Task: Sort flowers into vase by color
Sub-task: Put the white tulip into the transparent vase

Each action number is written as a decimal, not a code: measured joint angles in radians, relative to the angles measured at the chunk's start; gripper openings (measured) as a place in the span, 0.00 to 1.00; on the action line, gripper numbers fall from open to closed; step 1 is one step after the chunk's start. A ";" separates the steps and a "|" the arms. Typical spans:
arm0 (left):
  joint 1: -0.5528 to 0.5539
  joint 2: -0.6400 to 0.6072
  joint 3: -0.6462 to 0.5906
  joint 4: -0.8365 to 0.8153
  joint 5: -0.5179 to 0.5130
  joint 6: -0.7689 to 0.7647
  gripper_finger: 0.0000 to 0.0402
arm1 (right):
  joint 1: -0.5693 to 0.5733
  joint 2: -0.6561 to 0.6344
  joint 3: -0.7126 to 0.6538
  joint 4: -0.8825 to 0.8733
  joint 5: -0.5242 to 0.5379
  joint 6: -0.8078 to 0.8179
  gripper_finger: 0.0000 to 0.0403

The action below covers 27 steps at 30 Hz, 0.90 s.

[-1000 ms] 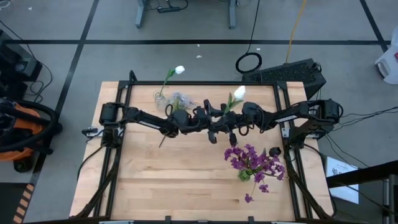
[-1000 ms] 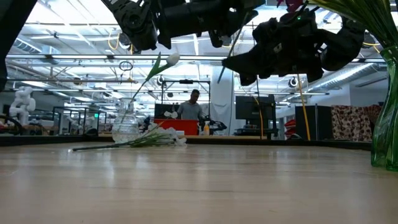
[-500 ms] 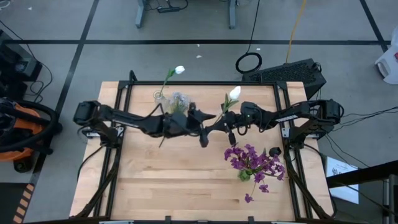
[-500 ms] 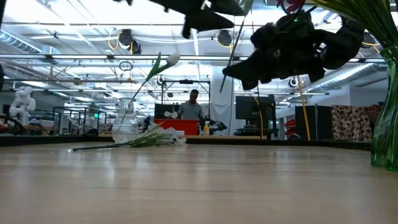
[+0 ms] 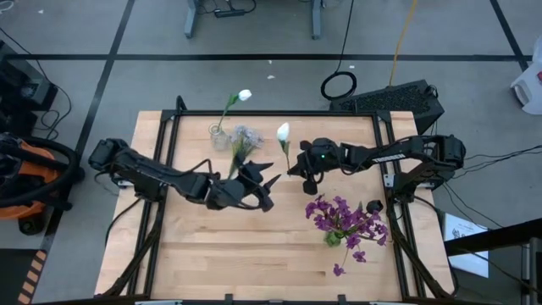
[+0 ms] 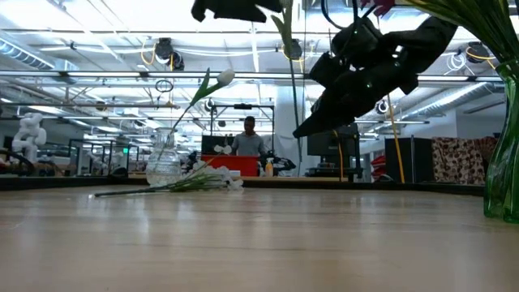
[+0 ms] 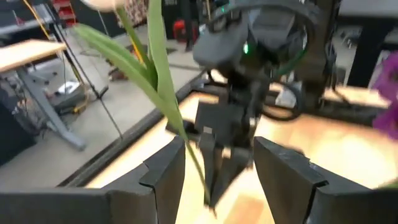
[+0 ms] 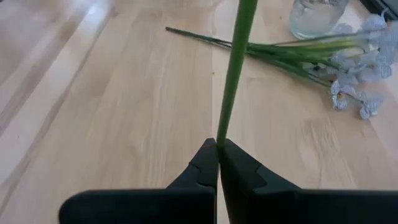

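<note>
My right gripper, centre frame, pinches the white tulip stem; my left gripper stands open, empty, lower left. Step: carrying. Next: lower stem into clear vase, upper left.

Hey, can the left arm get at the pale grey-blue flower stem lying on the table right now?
Probably yes: the left end effector is open and empty, and the pale grey-blue flower stem lies unobstructed beside it on the wooden table.
</note>
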 joint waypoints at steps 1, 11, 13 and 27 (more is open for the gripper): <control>-0.005 0.000 0.000 -0.032 -0.002 -0.020 0.48 | 0.000 0.000 0.000 -0.006 0.006 0.008 0.00; -0.002 0.014 -0.035 -0.197 -0.013 -0.143 0.48 | 0.000 0.000 0.000 -0.130 0.103 0.072 0.00; 0.003 0.015 -0.064 -0.198 -0.022 -0.153 0.48 | 0.000 0.000 0.000 -0.149 0.104 0.080 0.00; 0.041 0.014 -0.345 0.318 0.081 -0.079 0.48 | 0.009 0.000 0.000 -0.223 0.032 0.038 0.00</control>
